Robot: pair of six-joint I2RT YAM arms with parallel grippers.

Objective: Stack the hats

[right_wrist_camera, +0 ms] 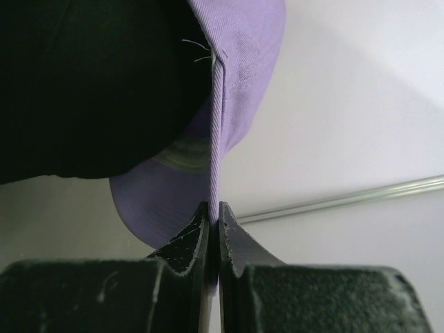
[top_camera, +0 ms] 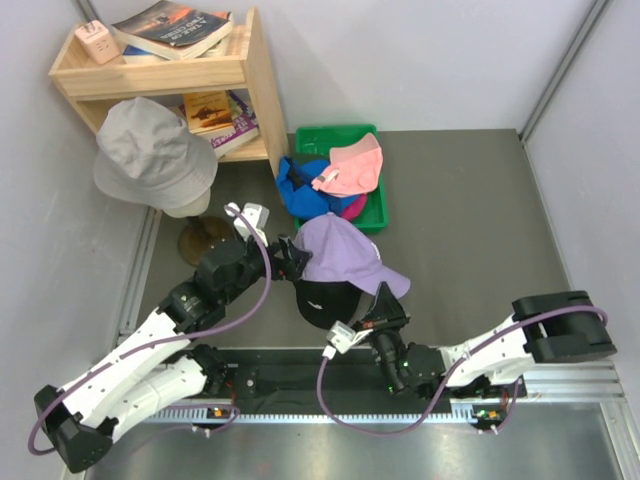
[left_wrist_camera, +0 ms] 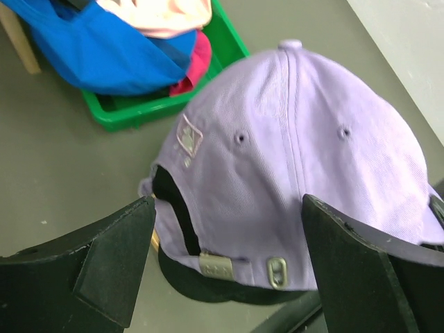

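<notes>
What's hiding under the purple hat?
A black hat sits under the purple hat. Only its near edge peeks out; its top is covered, so anything deeper inside can't be seen.

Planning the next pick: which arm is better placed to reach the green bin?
Likely left: left gripper is open and nearer the green bin; right gripper pinches the brim of the lavender cap.

No lettering can be read: the title on the book (top_camera: 172, 28) at the upper left of the top view is too small, and the patch (left_wrist_camera: 189, 137) on the lavender cap (left_wrist_camera: 298, 159) is blurred.
</notes>
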